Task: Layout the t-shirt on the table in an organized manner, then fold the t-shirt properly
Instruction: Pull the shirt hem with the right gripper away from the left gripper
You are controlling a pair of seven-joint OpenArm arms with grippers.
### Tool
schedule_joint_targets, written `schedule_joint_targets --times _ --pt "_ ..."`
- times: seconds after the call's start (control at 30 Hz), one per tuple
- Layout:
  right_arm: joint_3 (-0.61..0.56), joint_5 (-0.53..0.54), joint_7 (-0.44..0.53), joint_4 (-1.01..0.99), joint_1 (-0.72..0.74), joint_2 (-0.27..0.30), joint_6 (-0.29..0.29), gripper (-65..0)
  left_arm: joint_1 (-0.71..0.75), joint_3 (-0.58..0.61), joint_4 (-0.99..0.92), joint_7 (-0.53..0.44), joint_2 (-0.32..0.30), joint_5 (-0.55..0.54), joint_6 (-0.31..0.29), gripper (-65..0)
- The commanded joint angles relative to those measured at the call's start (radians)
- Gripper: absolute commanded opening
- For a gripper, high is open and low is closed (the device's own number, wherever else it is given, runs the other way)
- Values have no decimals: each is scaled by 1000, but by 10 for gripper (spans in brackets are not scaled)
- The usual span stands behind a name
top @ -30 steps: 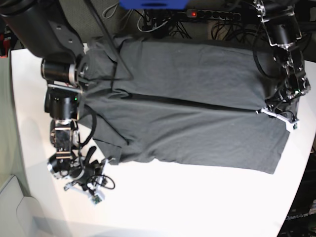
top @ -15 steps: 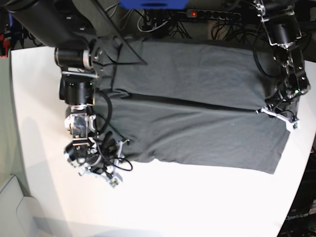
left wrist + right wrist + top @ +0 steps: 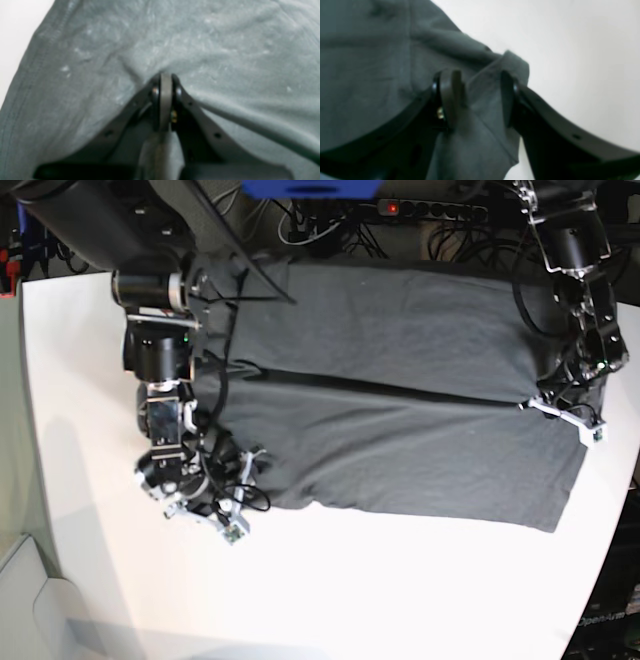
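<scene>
The t-shirt [image 3: 400, 390] lies spread across the upper half of the white surface [image 3: 400, 590], a long crease running through its middle. The left gripper [image 3: 163, 82] — at the frame's right edge in the base view — is clamped on a pinch of cloth. The right gripper [image 3: 476, 95], at lower left, stands parted — a folded sleeve edge between its fingers [image 3: 450, 95], not pinched.

Both arms [image 3: 160, 360] black w/ silver joint rings, loose black cables. Grippers: black curved fingers [image 3: 447, 97], brass screw, small holes; white wrist brackets [image 3: 570, 418].
</scene>
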Motion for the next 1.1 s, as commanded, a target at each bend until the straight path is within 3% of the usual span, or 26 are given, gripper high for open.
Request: schedule_joint_targets --times 0.0,0.3,0.5,0.57,0.9,1.07 --pt "0 11 35 7 34 0 -7 -377 29 3 -20 118 0 57 37 -650" --pt "0 11 73 -85 31 13 -9 -394 31 3 -20 118 0 57 37 -650" --pt "-1 11 96 -86 37 33 -9 -585 31 3 -23 118 0 59 37 -650" --pt "0 11 96 -86 37 37 -9 -620 31 3 -25 118 0 60 37 -650" --pt "2 11 98 -105 83 89 -35 -631 25 3 -31 113 0 64 37 -650" --pt "0 11 94 -105 115 109 -32 -631 32 3 -34 47 0 65 37 -650"
